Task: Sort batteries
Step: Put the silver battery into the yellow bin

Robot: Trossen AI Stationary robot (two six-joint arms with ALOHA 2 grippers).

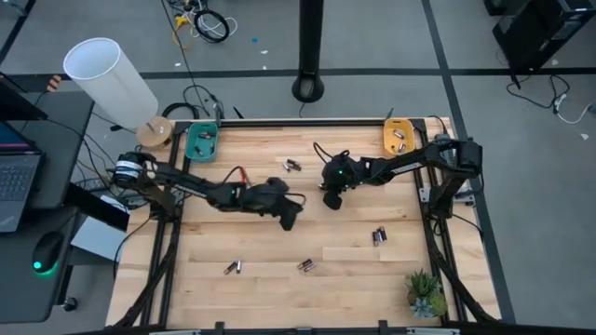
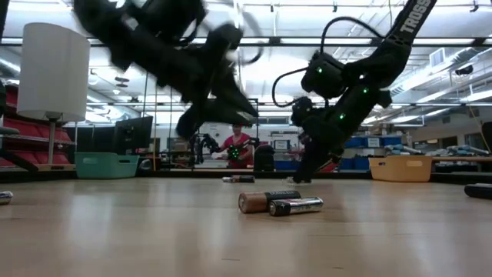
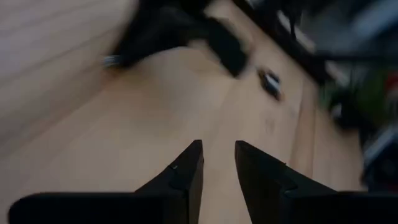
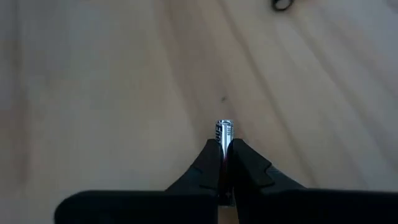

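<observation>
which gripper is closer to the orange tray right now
Right. The right gripper sits mid-table, down-left of the orange tray; the left gripper lies farther off, left of it.

table (image 2: 115, 238): wooden | batteries (image 2: 280, 202): two side by side, mid-table near front | teal bin (image 2: 108, 165): far left edge | yellow bin (image 2: 400, 168): far right edge | right gripper (image 2: 301, 175): tip low near the table

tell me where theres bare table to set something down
Free: the near left corner of the table, left of the battery pair, and the far middle strip between the teal tray and orange tray. Crowded: the centre, where the left gripper and right gripper meet.
</observation>
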